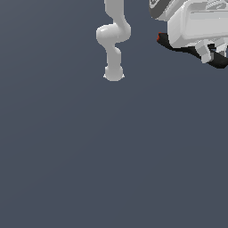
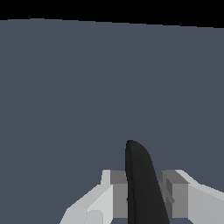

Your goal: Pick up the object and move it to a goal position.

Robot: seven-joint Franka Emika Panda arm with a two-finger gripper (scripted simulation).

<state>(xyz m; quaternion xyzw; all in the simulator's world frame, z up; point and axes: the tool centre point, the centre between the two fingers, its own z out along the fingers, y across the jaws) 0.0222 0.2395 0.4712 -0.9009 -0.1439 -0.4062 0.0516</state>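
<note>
In the exterior view my gripper [image 1: 212, 50] is high up and close to the camera, at the upper right of the view. It is shut on the black spring clamp [image 1: 167, 43], which sticks out below the hand. The clamp's red-orange tip [image 1: 159, 37] points to the exterior view's left. In the wrist view a dark rounded part of the clamp [image 2: 139, 173] stands between the two grey finger pads [image 2: 117, 192] of the gripper [image 2: 144, 194]. The clamp is held well above the floor.
The arm's white base and lower links [image 1: 114, 40] stand at the top middle of the exterior view. A plain grey-blue floor [image 1: 111, 156] fills both views. No goal marker shows.
</note>
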